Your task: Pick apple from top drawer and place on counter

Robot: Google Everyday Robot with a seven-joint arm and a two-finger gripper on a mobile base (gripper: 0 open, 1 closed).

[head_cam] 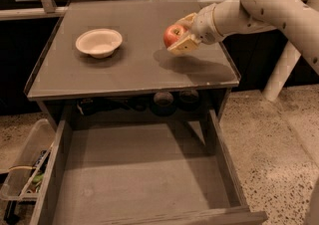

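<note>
The red apple is held in my gripper, whose pale fingers close around it. It hangs a little above the right half of the grey-brown counter and casts a shadow on the surface. The arm reaches in from the right. The top drawer stands pulled out below the counter, its flat bottom bare.
A white bowl sits on the counter's left half. A clear plastic bin with cables stands on the floor left of the drawer. Dark round objects sit in the shelf gap under the counter. A white post stands at the right.
</note>
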